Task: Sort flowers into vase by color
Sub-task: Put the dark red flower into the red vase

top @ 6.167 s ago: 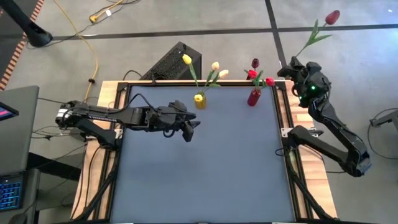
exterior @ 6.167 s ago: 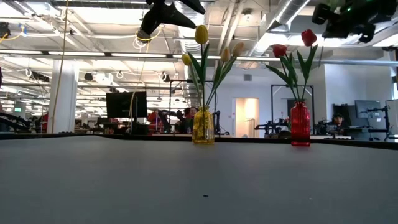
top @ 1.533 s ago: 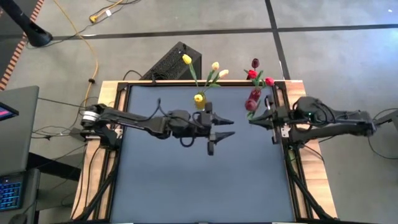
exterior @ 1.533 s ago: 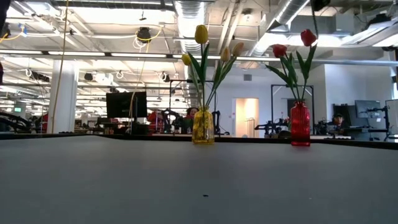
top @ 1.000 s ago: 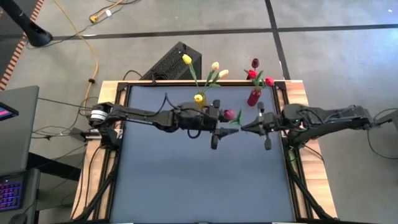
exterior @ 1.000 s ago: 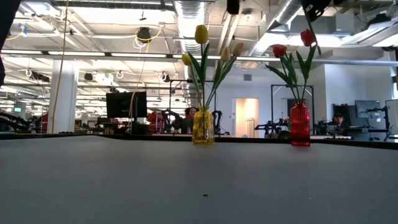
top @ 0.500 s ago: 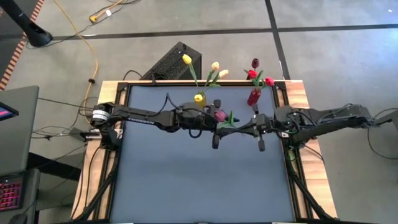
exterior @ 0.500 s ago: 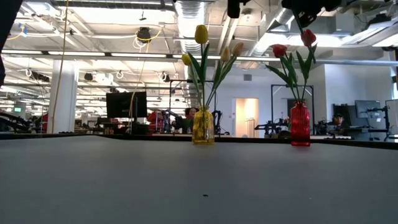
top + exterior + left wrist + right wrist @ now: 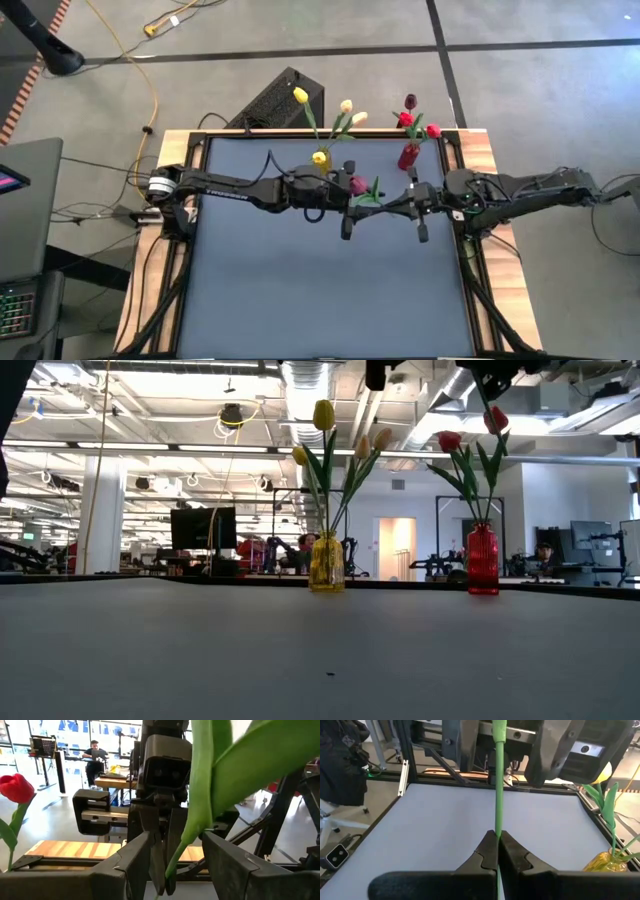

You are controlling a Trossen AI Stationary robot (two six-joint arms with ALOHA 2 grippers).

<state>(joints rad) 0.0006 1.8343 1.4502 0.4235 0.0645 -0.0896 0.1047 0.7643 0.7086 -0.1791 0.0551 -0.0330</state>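
While the right gripper (image 9: 497, 851) pinches a dark-red tulip's thin green stem (image 9: 499, 785), the left gripper (image 9: 176, 856) stands open around it, near the red glass vase (image 9: 408, 156).

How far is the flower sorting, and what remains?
Done: yellow and cream artificial tulips stand in the yellow glass vase, red ones in the red glass vase. In hand: the right gripper is shut on the green stem of a dark red tulip above the table, between the open fingers of the left gripper. Left: this tulip, the only one seen outside a vase, must go into the red vase.
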